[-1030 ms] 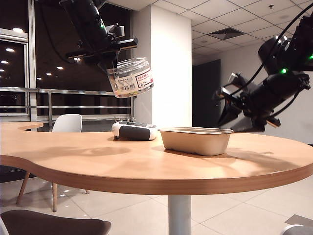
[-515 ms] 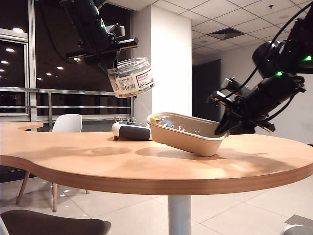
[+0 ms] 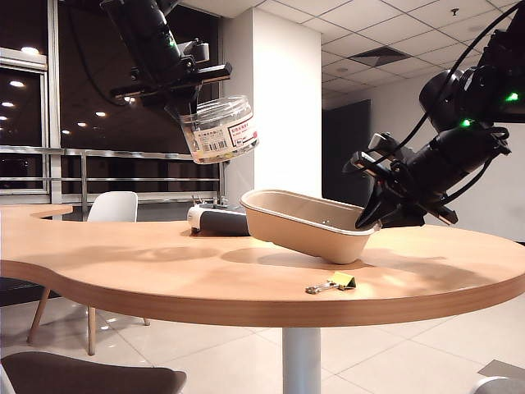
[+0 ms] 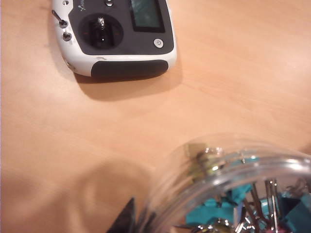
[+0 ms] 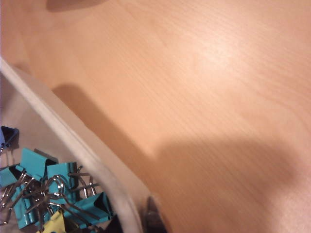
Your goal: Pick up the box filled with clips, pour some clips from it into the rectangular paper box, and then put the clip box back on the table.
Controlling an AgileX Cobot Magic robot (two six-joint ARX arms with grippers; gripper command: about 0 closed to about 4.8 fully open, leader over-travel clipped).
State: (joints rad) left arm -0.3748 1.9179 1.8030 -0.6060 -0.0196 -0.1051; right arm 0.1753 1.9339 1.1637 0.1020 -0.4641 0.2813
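Clear clip box (image 3: 220, 128) in left end effector (image 3: 184, 111), paper box (image 3: 303, 226) in right end effector (image 3: 367, 215), one yellow clip (image 3: 332, 284)

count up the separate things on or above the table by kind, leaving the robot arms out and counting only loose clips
Clear clip jar: 1
Paper tray: 1
Remote controller: 1
Loose yellow clip on the table: 1
Total: 4

The short round clear plastic jar (image 3: 220, 130) is held high above the large light-wood tabletop (image 3: 164, 263) by the left gripper (image 3: 182, 105). Right of it, the beige moulded-pulp oblong tray (image 3: 303, 224) is gripped, tilted, by the right gripper (image 3: 371, 215). The dark grey-white device (image 3: 217, 219) lies behind; one binder clip (image 3: 332, 284) lies in front.
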